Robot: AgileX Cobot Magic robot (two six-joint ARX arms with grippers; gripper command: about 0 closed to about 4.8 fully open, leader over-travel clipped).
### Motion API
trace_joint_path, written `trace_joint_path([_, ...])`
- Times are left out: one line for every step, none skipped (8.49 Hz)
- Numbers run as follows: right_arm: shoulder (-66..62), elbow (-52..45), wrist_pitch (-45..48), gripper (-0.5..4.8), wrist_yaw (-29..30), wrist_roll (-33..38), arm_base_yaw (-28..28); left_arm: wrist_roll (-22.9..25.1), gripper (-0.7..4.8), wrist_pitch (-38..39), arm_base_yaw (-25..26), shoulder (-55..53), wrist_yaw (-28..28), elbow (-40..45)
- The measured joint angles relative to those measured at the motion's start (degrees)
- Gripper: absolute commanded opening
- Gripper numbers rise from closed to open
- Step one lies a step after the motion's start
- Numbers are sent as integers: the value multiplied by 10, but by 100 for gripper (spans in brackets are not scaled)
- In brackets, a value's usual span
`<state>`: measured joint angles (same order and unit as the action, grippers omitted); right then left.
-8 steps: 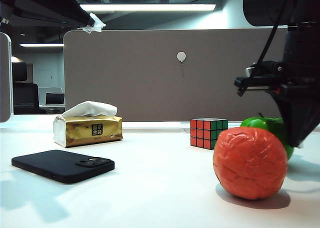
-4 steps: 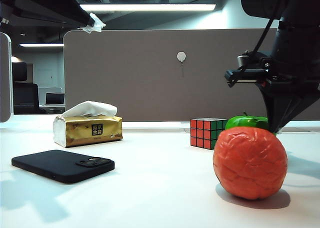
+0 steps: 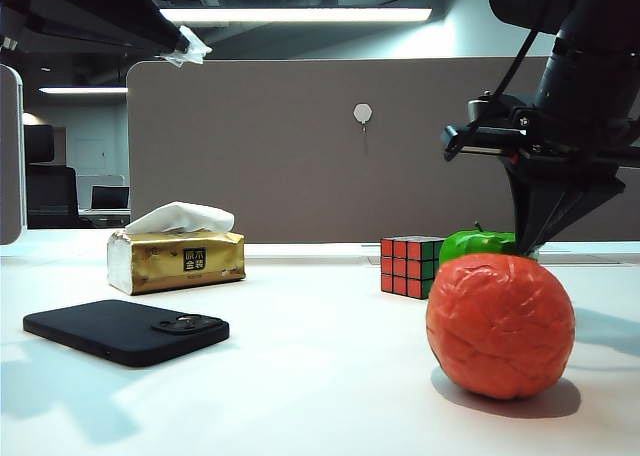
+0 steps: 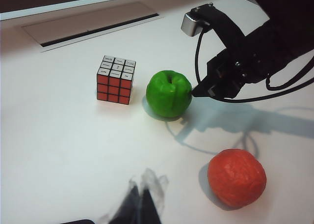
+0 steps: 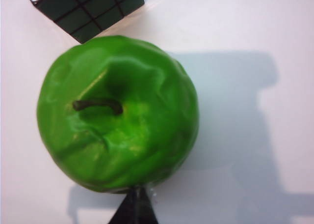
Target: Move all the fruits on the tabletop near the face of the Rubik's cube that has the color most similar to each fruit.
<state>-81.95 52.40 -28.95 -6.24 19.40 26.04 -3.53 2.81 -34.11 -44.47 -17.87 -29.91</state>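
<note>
your right gripper [image 4: 196, 92] touches the glossy green apple [image 4: 169, 94] beside the small rubik's cube [image 4: 116, 79].
jaw grip unreadable, one fingertip [image 5: 133, 208] visible; left gripper [image 4: 140, 202] blurred; wrinkled orange-red ball [image 4: 236, 177] sits apart.

A ceiling strip light [image 3: 295, 14] glares overhead; the tabletop [image 3: 300, 376] shows soft shadows; the left gripper [image 4: 140, 204] appears blurred, the right gripper [image 5: 135, 209] dark.

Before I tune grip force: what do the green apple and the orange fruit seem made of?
Green apple: glossy, dented faces, likely plastic or foam, at the right gripper. Orange fruit: matte, crinkled skin, possibly soft foam. Left gripper is blurred.
</note>
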Motion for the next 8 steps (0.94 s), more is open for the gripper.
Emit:
trace_joint_path([-26, 0, 17, -1, 2, 0, 0, 0, -5, 0, 0, 0, 0, 0])
trace_joint_path([-50, 0, 18, -1, 12, 0, 0, 0, -5, 2, 0, 0, 0, 0])
trace_joint_path([-46, 15, -59, -1, 35, -21, 0, 0, -5, 9, 0, 0, 0, 0])
trace_joint_path([-46, 16, -70, -1, 34, -26, 0, 0, -5, 9, 0, 0, 0, 0])
trace_joint_path([-41, 16, -88, -1, 24, -32, 0, 0, -5, 9, 0, 0, 0, 0])
trace_joint_path([-10, 18, -118, -1, 11, -54, 0, 0, -5, 9, 0, 0, -4, 0])
trace_joint_path([126, 29, -253, -1, 57, -52, 1, 0, -5, 9, 0, 0, -23, 0])
trace_joint_path([141, 31, -268, -1, 68, -48, 1, 0, -5, 9, 0, 0, -23, 0])
